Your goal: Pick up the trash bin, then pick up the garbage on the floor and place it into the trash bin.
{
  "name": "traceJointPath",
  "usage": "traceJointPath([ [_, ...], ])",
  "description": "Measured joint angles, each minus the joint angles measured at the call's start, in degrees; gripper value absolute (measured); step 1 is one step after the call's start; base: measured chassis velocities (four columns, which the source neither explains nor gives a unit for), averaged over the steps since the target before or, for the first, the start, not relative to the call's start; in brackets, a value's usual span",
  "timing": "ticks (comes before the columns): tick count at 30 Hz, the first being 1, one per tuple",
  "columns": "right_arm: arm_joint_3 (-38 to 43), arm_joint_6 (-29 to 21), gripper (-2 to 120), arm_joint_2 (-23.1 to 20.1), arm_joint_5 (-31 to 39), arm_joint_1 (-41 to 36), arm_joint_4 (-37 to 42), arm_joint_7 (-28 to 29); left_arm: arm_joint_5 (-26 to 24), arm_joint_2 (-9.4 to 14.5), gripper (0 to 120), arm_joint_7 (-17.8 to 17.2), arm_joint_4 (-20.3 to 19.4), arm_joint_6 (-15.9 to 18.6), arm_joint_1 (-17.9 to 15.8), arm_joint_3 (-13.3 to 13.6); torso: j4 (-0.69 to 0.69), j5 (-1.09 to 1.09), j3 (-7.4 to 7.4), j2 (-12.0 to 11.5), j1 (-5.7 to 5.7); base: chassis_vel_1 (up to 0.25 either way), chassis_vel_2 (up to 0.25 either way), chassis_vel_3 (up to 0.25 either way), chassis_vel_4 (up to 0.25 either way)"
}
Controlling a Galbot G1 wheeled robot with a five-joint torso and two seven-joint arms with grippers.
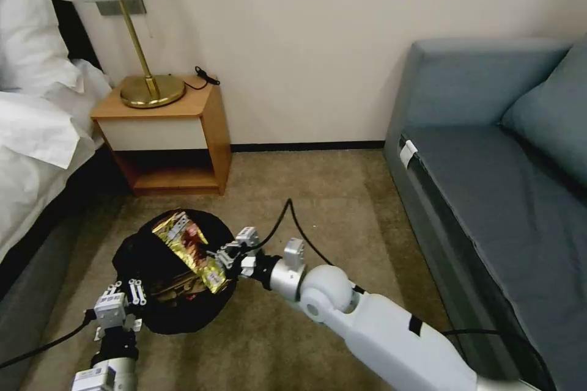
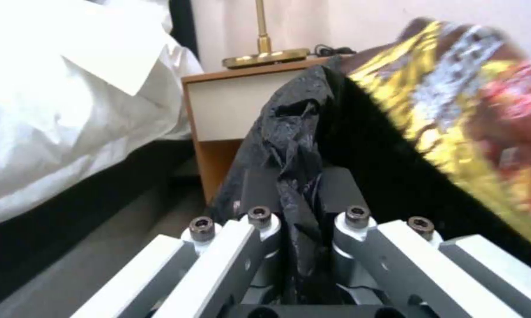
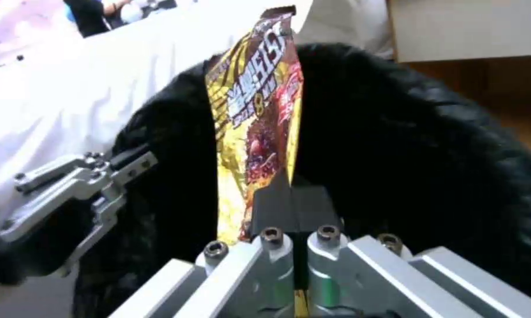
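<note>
The trash bin (image 1: 147, 293), lined with a crinkled black bag, stands low in front of me over the carpet. My left gripper (image 1: 125, 288) is shut on its near rim; in the left wrist view the fingers (image 2: 336, 190) pinch a fold of the black bag (image 2: 286, 145). My right gripper (image 1: 221, 255) reaches in from the right and is shut on a yellow-brown snack wrapper (image 1: 186, 247), holding it over the bin's mouth. The right wrist view has the wrapper (image 3: 256, 119) standing up from the shut right gripper (image 3: 292, 196), the black-lined bin (image 3: 407, 145) behind it and the left gripper (image 3: 71, 185) off to the side.
A wooden nightstand (image 1: 177, 134) with a brass lamp (image 1: 150, 88) stands at the wall behind the bin. A bed with white linen (image 1: 30, 134) runs along the left. A blue-grey sofa (image 1: 489, 165) fills the right. Open carpet (image 1: 330, 195) lies between them.
</note>
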Motion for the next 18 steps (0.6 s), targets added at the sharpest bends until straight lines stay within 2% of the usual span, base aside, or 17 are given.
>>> traceJointPath([
  [9,-3.1,2.0,0,4.9,-3.8,3.2,-8.3,0.9,-0.3,-0.2,7,1.2,0.1,-0.1,-0.2,0.2,0.00,0.00,0.00,0.0,0.00,0.000,0.000,0.000,0.000],
  [18,-4.3,3.7,0,6.7,-8.3,2.2,-11.8,1.0,-1.2,-0.1,7,1.2,0.2,-0.5,-0.5,0.0,0.00,0.00,0.00,0.0,0.00,0.000,0.000,0.000,0.000],
])
